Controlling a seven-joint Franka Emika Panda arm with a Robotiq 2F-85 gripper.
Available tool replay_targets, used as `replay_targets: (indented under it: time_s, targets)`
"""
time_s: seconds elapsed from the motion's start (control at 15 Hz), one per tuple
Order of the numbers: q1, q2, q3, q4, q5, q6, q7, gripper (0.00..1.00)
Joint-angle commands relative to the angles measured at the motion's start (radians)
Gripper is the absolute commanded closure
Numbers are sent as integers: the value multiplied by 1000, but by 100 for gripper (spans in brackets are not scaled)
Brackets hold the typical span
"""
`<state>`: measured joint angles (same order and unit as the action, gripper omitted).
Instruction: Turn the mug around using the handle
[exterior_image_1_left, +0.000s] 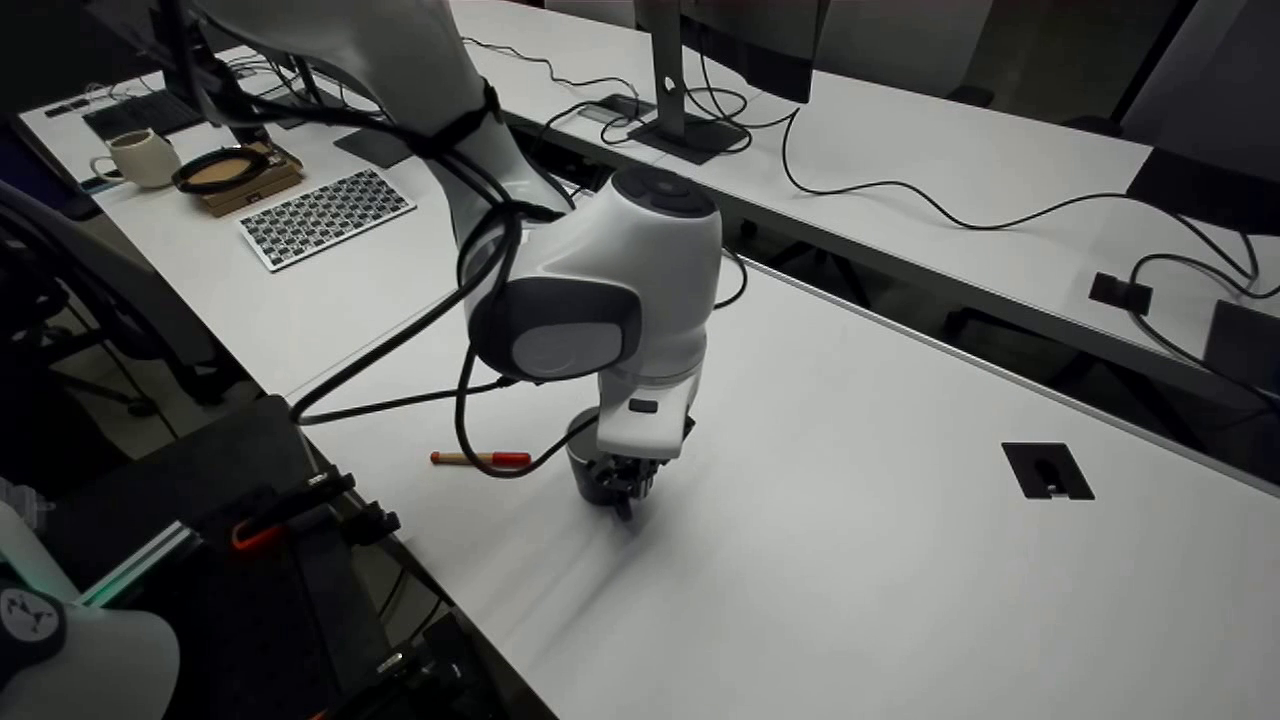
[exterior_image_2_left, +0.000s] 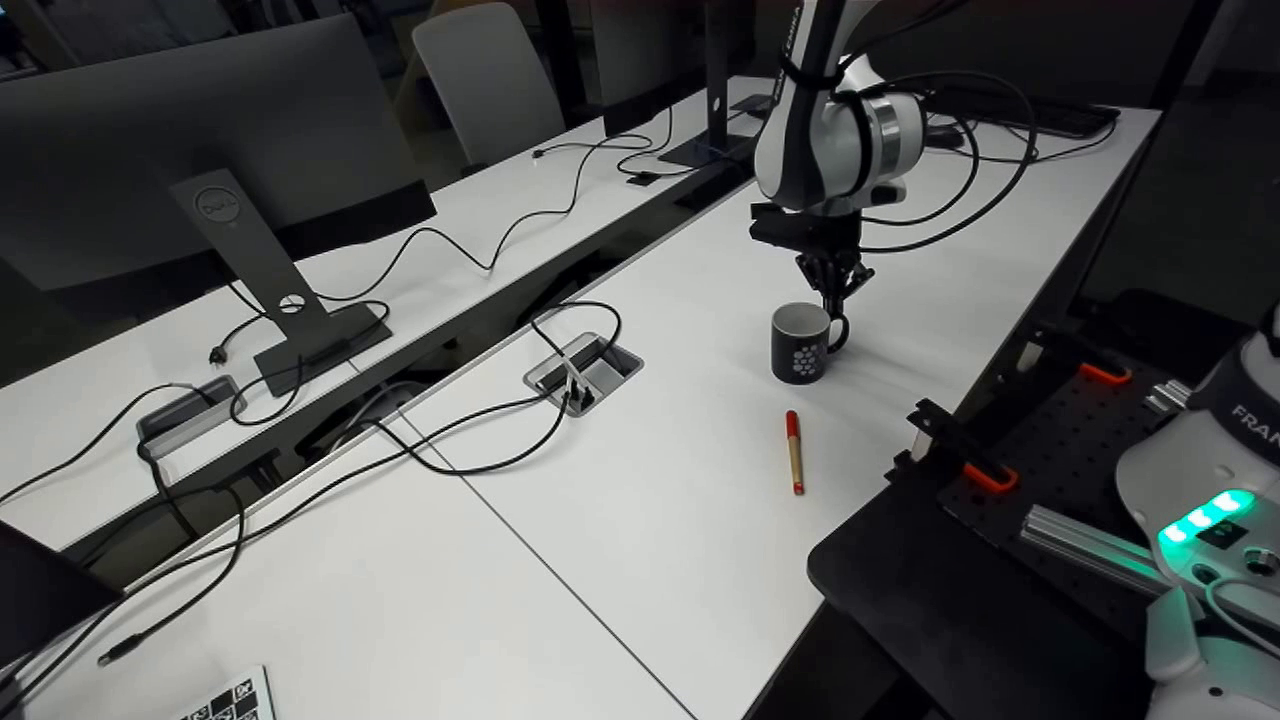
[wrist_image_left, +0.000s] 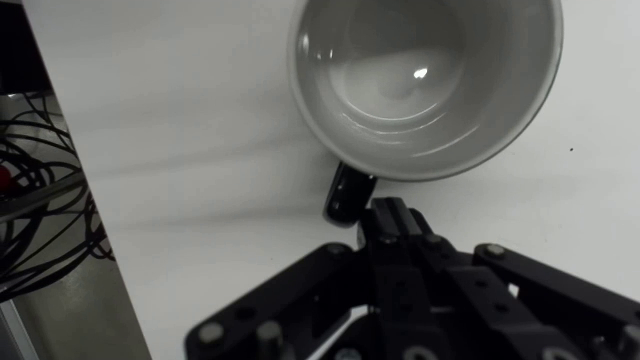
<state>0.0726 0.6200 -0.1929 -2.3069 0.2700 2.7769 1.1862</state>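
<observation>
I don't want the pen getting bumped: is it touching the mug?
Apart: in an exterior view, white table shows between the pen and the mug.

a dark grey-black mug (exterior_image_2_left: 789, 360), pale grey inside, with light dots on its wall, stands upright near the red-and-tan marker (exterior_image_2_left: 794, 455); its dark loop handle (wrist_image_left: 346, 200) juts at an angle away from the marker.

In an exterior view, a round badge (exterior_image_2_left: 218, 205) on the monitor stand (exterior_image_2_left: 252, 255) is reading "DELL", the robot arm (exterior_image_2_left: 838, 150) is carrying "EMIKA", and the robot base (exterior_image_2_left: 1185, 455) is showing "FRAN", cut off by the view's edge. Legends on the black keyboard (exterior_image_1_left: 328, 218) are appearing too small to read.
</observation>
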Motion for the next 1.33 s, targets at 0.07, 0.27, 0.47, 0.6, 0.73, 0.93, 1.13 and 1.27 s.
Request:
replay_targets:
  time_s: [0.07, 0.27, 0.47, 0.6, 0.73, 0.93, 1.13, 1.27]
  targets:
    - [3, -24, -6, -36, 8, 13, 28, 100]
    - [6, -30, -11, -50, 7, 17, 37, 100]
    - [8, -34, -15, -61, 6, 20, 45, 100]
    - [8, -36, -16, -67, 7, 21, 52, 100]
    - [8, -40, -15, -73, 7, 24, 57, 100]
    - [17, -61, -8, -95, 5, 29, 61, 100]
    - [26, -83, -4, -114, 2, 33, 64, 100]
    - [30, -95, -3, -123, 1, 32, 67, 100]
